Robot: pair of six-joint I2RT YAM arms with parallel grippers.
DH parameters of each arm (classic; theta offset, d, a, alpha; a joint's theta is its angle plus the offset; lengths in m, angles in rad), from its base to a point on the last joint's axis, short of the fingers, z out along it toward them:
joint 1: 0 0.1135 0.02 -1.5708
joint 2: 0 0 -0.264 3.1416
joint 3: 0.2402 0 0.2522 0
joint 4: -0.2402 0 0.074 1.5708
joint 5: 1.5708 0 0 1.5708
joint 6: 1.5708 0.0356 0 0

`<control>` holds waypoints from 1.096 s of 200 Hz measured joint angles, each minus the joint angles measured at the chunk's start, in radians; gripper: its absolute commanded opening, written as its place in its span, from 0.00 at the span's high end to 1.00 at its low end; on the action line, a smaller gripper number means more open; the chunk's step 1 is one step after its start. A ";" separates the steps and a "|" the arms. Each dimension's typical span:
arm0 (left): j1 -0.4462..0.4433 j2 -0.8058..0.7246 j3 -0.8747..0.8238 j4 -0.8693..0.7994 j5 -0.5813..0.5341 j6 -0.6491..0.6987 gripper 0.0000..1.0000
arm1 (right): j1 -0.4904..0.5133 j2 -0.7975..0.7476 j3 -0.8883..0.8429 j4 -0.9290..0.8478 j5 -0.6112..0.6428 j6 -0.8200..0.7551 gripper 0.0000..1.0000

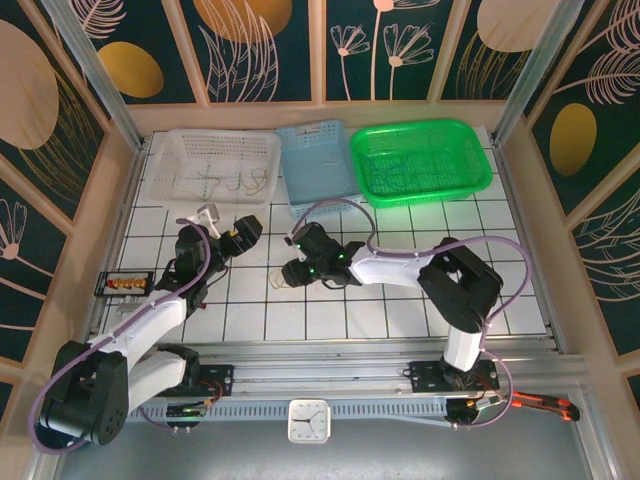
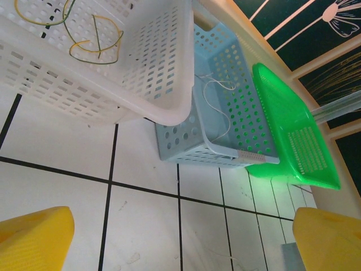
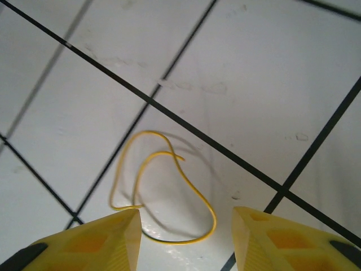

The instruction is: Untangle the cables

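One yellow cable (image 3: 192, 185) lies in a loose loop on the white tiled table. My right gripper (image 3: 186, 237) hangs just above it, open, with the loop's near part between the yellow fingers (image 3: 107, 237) and nothing pinched. From above, the right gripper (image 1: 290, 272) sits left of the table's centre. Open and empty, my left gripper (image 2: 183, 243) stands over bare tiles before the baskets, and the top view has it (image 1: 250, 228) at the left. More cables (image 2: 96, 39), yellow and green, lie in the white basket (image 2: 141, 84). A white cable (image 2: 217, 104) lies in the blue basket (image 2: 237, 113).
Three baskets line the far edge: white basket (image 1: 180, 150), blue basket (image 1: 318, 165), green basket (image 1: 480, 160). A black terminal strip (image 1: 124, 284) sits at the table's left edge. Wooden walls enclose the table on three sides.
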 measured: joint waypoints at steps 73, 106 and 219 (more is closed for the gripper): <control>0.000 -0.003 -0.006 0.002 0.000 -0.004 0.01 | 0.000 0.082 0.031 0.000 0.018 -0.039 0.56; 0.000 -0.003 -0.010 0.005 0.000 -0.009 0.01 | 0.000 0.102 0.044 0.000 0.029 -0.048 0.63; 0.000 0.014 -0.025 0.034 0.015 -0.019 0.01 | -0.044 0.069 0.027 0.035 0.055 -0.040 1.00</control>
